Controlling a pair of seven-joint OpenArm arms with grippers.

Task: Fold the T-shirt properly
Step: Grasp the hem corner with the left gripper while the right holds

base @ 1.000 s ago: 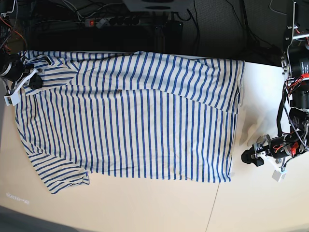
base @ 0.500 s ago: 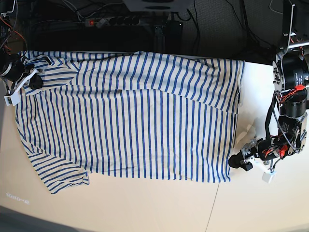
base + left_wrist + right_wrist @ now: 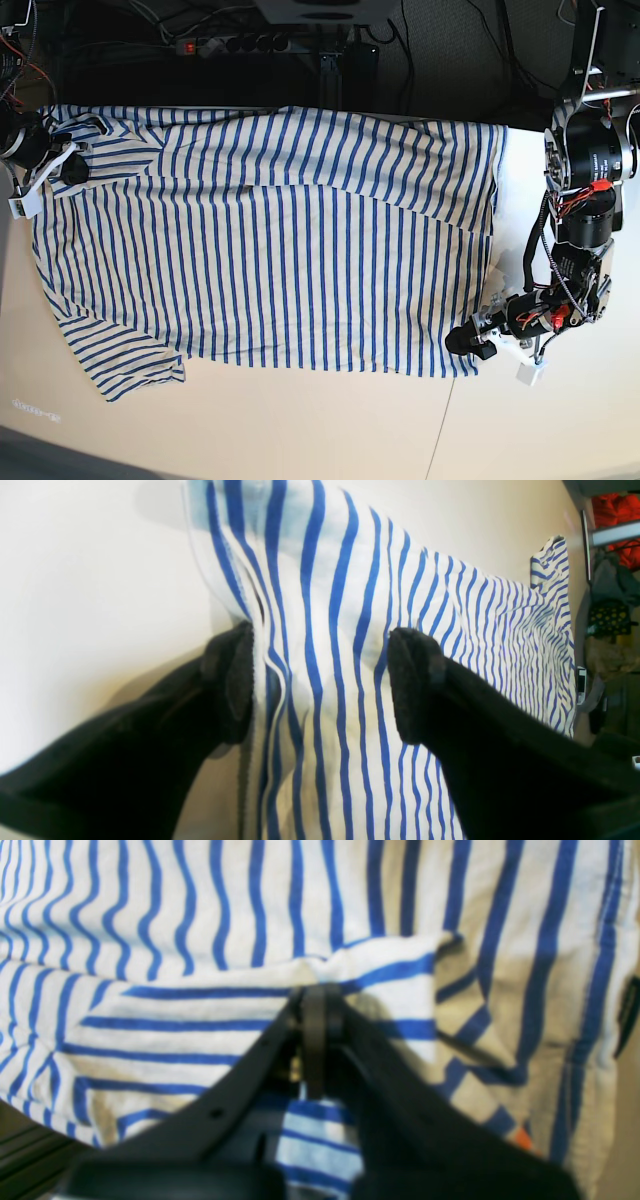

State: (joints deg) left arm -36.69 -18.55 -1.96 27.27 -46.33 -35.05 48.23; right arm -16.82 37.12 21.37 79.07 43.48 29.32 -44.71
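Observation:
The T-shirt (image 3: pixel 270 260) is white with thin blue stripes and lies partly folded on the cream table (image 3: pixel 330 430). My left gripper (image 3: pixel 466 343) is at the shirt's hem corner on the base view's right. In the left wrist view it (image 3: pixel 320 680) is open, with one finger (image 3: pixel 235 680) at the cloth's edge and the other finger (image 3: pixel 415 680) on the shirt (image 3: pixel 330 630). My right gripper (image 3: pixel 62 165) is at the sleeve and shoulder on the base view's left. In the right wrist view it (image 3: pixel 315 1010) is shut on a fold of the shirt (image 3: pixel 225 1005).
A power strip (image 3: pixel 235 43) and cables lie in the dark area behind the table's far edge. Bare table shows in front of the shirt and to the right of it (image 3: pixel 540 420).
My left gripper has moved left across the bare table to the shirt's hem corner and now straddles its edge. The right gripper and the shirt have not moved.

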